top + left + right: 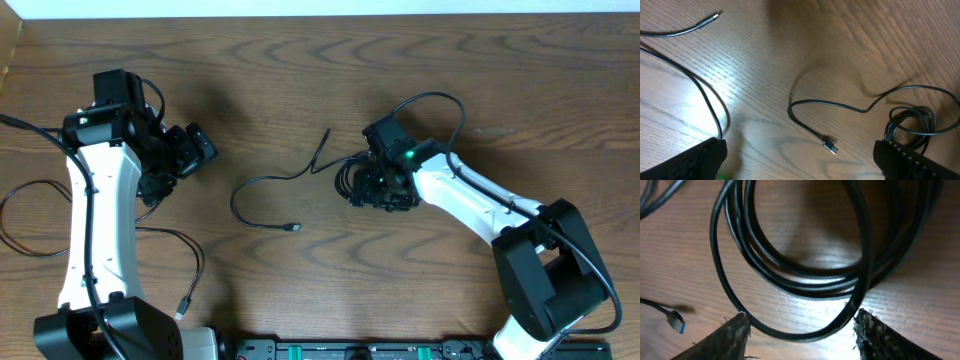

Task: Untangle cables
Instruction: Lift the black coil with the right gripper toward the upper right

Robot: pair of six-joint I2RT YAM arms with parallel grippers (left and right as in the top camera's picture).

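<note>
A coiled black cable (350, 183) lies at mid-table. My right gripper (381, 190) is down over it. In the right wrist view the coil (790, 272) fills the frame and the open right gripper (801, 314) has a finger on each side of the coil's lowest loop. A long black cable (250, 183) snakes left from the coil and ends in a plug (293, 228). My left gripper (195, 150) is open and empty, left of this cable. In the left wrist view the gripper (800, 167) frames the plug (830, 146) and the coil (912, 120). No white cable is in view.
Another thin black cable (195, 262) lies at the front left and ends in a plug (182, 310). Part of it also shows in the left wrist view (715, 16). A black rail (360, 350) runs along the table's front edge. The plug of the long cable shows in the right wrist view (676, 322).
</note>
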